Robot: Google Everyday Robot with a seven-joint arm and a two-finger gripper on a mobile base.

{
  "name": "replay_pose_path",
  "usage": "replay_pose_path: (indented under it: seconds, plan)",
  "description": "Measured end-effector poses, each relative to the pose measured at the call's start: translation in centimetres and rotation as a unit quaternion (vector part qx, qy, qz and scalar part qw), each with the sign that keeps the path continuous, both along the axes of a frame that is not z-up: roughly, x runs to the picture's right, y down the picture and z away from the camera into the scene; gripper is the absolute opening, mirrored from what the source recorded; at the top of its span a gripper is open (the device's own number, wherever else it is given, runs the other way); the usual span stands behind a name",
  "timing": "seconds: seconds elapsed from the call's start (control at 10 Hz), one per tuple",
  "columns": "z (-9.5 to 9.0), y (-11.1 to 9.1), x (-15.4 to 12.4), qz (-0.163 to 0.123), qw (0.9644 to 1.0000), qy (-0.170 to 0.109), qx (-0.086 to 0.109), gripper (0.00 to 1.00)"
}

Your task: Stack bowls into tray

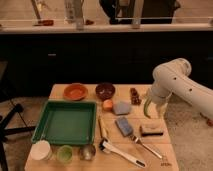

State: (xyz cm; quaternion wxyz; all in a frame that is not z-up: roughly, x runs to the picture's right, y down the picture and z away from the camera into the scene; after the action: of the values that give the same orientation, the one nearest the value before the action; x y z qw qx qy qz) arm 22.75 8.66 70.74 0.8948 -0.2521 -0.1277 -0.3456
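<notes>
Green tray (65, 122) on desk (165, 156) holds no bowl | orange bowl (75, 91), maroon bowl (105, 90) apart behind tray, unstacked | claw (160, 111) over desk's right edge, well apart from bowls, grip state cannot tell | both placements left

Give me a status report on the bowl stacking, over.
Gripper high at right, away from bowls. Orange bowl and dark bowl side by side behind tray. Tray empty. Grey sponge between gripper and bowls.

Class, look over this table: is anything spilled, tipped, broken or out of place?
Nothing stands out. The orange bowl and brown bowl sit upright behind the green tray, which lies flat. The gripper hangs at the right edge of the table.
</notes>
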Motion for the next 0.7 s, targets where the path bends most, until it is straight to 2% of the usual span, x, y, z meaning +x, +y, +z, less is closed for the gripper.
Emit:
replay_pose_path:
  seconds: [0.2, 0.5, 0.6, 0.7]
  plan:
    - [0.2, -0.3, -0.7, -0.036, 0.9988, -0.033, 0.005, 0.8]
    - [0.2, -0.5, -0.8, -0.044, 0.9982, -0.041, 0.009, 0.8]
    - [0.3, -0.7, -1.1, -0.051, 0.9972, -0.049, 0.023, 0.8]
    - [0.4, -1.5, -1.7, -0.074, 0.994, -0.067, 0.045, 0.8]
